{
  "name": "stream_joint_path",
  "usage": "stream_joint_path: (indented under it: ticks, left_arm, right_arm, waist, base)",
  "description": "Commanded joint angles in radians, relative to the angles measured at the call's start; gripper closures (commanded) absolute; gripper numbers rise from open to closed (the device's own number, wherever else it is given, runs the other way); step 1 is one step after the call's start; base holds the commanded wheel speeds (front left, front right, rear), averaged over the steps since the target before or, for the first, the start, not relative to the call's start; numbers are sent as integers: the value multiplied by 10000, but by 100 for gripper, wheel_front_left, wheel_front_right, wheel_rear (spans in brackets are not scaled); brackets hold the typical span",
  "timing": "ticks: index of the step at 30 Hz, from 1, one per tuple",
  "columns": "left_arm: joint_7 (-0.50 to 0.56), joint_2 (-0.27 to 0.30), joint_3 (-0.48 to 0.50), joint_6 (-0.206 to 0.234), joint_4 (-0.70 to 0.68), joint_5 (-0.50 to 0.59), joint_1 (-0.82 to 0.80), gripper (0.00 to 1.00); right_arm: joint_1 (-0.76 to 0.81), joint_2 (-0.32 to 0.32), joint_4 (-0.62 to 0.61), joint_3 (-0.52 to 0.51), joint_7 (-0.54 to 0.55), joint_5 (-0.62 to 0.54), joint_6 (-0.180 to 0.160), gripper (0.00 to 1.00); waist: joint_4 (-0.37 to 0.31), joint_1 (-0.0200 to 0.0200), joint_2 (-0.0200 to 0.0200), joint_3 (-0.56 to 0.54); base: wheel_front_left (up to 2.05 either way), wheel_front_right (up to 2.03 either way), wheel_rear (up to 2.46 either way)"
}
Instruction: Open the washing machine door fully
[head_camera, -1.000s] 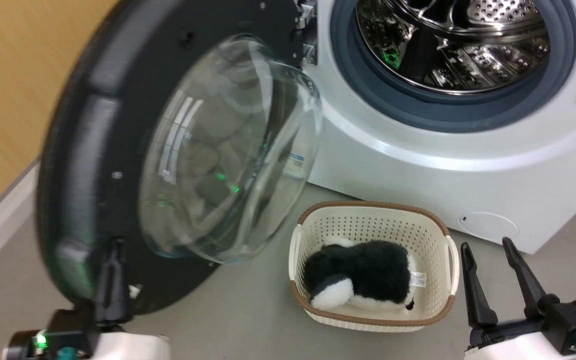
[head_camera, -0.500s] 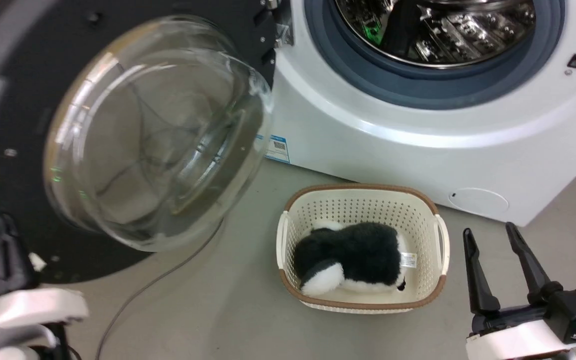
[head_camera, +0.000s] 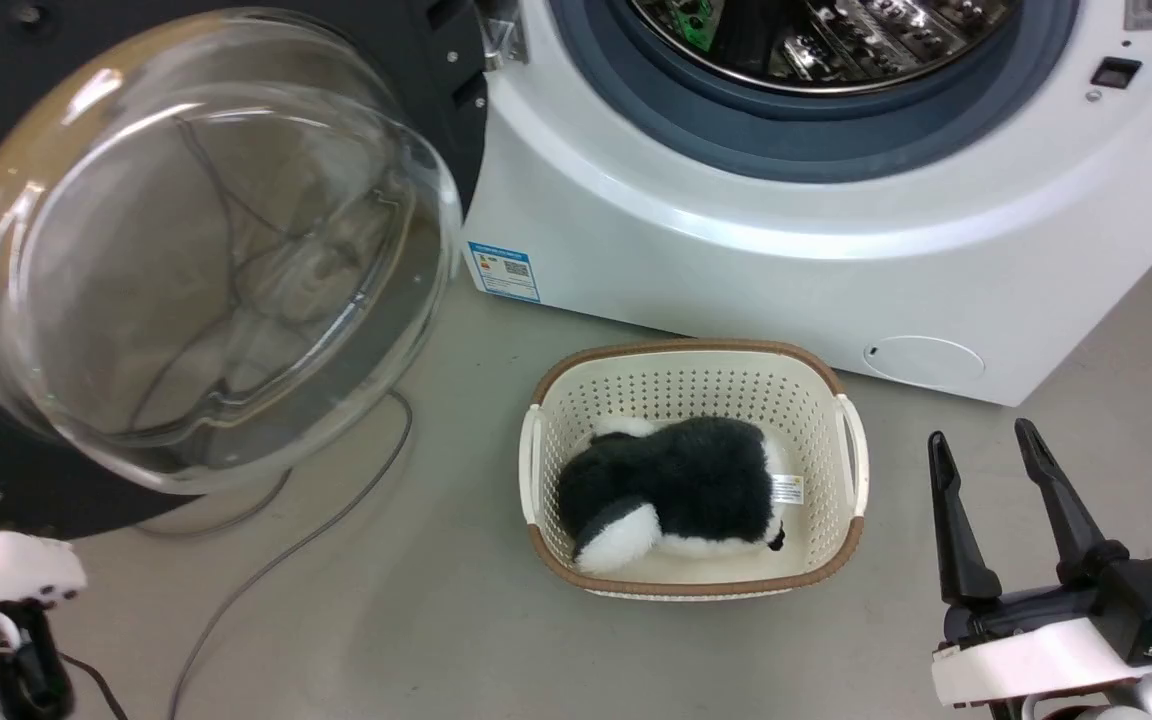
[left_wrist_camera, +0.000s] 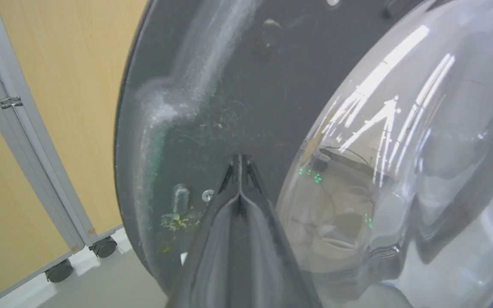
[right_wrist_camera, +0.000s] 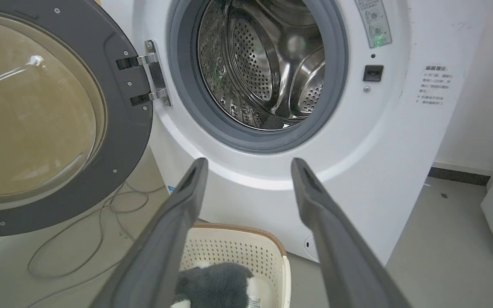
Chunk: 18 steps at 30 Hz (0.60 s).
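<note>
Floor (head_camera: 436, 620): you had pale grey, smooth ground running up to the machine's foot.
Background: a wood-toned panel (left_wrist_camera: 79, 85) in a grey frame stood on small casters (left_wrist_camera: 103, 247) behind the door's outer edge.
Washing machine (head_camera: 736, 270): white body, with the steel drum (right_wrist_camera: 268, 68) exposed inside its grey rubber ring (head_camera: 796, 160).
Washing machine door (head_camera: 186, 260): it stood swung out on the left of the opening, hanging from its metal hinge (right_wrist_camera: 154, 77), with the bulging glass bowl turned toward your head camera.
Basket (head_camera: 696, 405): a cream perforated tub with a brown rim sat on the floor just before the machine, to the right of the door and apart from it.
Plush toy (head_camera: 671, 485): black and white, it lay inside the basket.
Cable (head_camera: 336, 530): a thin grey lead curled on the floor, passing under the door's lower edge.
Sticker (head_camera: 503, 270): a small blue-edged label sat low on the machine's front, beside the door.
Left tool (left_wrist_camera: 239, 164): your fingers were pressed together with nothing between them, tips at the door's black inner face beside the glass; you could not tell whether they touched it.
Right tool (head_camera: 979, 432): your fingers were spread wide and empty, hanging over the floor to the right of the basket.
</note>
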Motion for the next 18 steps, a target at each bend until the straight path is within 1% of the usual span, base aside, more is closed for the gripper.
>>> stream_joint_path:
  ticks: [1,5,6,9,11,13,18]
  left_arm:
    - [-42,146,196,-98,231,33,-279,100]
    - [-42,326,551,-353,706,175,-586,100]
    - [-42,326,551,-353,706,175,-586,100]
    - [-42,353,701,-543,918,326,-722,100]
    - [-42,251,776,-704,920,515,-726,100]
    - [-42,193,817,-751,873,559,-692,100]
    - [-42,-116,879,-1029,395,856,-290,100]
  right_arm:
    - [-146,30,-11,-4,-38,-109,52,0]
    - [-184,30,13,-7,-38,-128,52,0]
    - [-184,30,13,-7,-38,-128,52,0]
    - [-196,30,31,-6,-38,-133,52,0]
    - [-166,30,52,-30,-38,-99,52,0]
    - [-147,30,66,-30,-38,-76,52,0]
    - [48,30,96,-80,-38,77,52,0]
  waist:
    - [-64,-1,0,32]
    - [-155,-1,0,51]
    - [-155,-1,0,51]
    - [-193,-1,0,29]
    - [-208,-1,0,-64]
    - [-221,-1,0,-118]
    - [-228,-1,0,-534]
  base:
    - [0,0,0]
    - [0,0,0]
    - [0,0,0]
    - [0,0,0]
    - [0,0,0]
    - [0,0,0]
    - [0,0,0]
